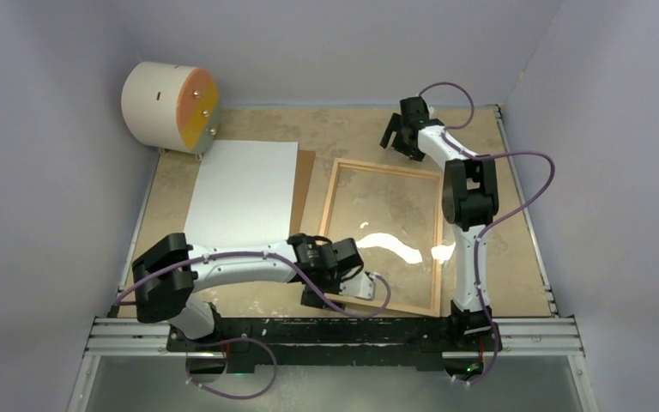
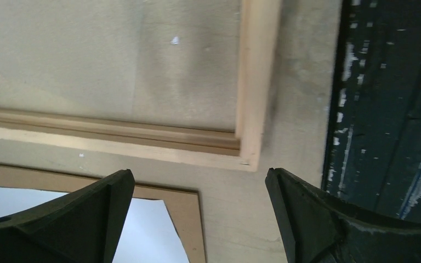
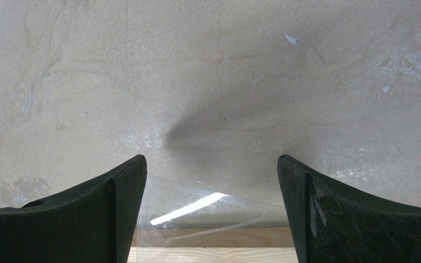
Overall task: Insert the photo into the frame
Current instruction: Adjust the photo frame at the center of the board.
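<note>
From above I see the photo (image 1: 244, 193) lying white side up on a brown backing sheet (image 1: 306, 176), just left of the frame (image 1: 383, 236), which has a glaring clear pane in it. A beige drum (image 1: 170, 107) stands at the far left corner. My left gripper (image 1: 324, 298) sits at the frame's near left corner, my right gripper (image 1: 399, 137) beyond its far right corner.

Left wrist: jaws spread wide and empty, the frame's corner ahead.

Right wrist: jaws wide and empty over the table (image 3: 197, 82), the pane's edge between them.

No readable text, labels, brands, numbers or signs on anything in any view.
</note>
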Action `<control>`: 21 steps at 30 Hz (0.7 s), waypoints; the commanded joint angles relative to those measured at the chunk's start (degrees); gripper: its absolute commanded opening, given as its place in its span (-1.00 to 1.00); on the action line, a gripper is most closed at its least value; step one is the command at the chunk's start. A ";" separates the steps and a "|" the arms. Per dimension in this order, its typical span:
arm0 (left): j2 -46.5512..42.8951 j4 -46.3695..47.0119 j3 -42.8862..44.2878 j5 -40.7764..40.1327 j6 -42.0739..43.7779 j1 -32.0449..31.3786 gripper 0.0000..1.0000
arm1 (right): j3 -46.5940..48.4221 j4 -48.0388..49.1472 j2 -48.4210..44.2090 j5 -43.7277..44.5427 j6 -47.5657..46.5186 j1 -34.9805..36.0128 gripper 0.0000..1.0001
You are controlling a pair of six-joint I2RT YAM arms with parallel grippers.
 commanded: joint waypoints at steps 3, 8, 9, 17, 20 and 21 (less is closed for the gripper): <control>-2.88 -1.81 -0.21 -2.54 -4.19 -5.66 1.00 | -3.79 -4.73 -2.39 3.09 1.65 -0.99 0.80; -1.36 3.21 -3.42 -9.02 -6.64 -9.16 1.00 | -6.51 -4.32 -3.27 3.44 1.95 -2.21 0.80; -0.86 4.53 -4.49 -10.85 -6.81 -9.48 1.00 | -6.91 -4.22 -3.45 3.41 1.84 -2.41 0.79; 2.29 18.48 -10.91 -29.84 -4.92 -7.56 1.00 | -11.09 -3.73 -5.18 4.23 2.87 -4.03 0.78; 3.53 24.24 -10.66 -33.42 -2.38 -0.40 1.00 | -13.78 -3.36 -6.51 5.31 3.68 -4.89 0.75; 4.13 25.52 -9.71 -33.99 -1.40 2.06 1.00 | -14.70 -3.31 -7.00 5.44 4.06 -5.20 0.74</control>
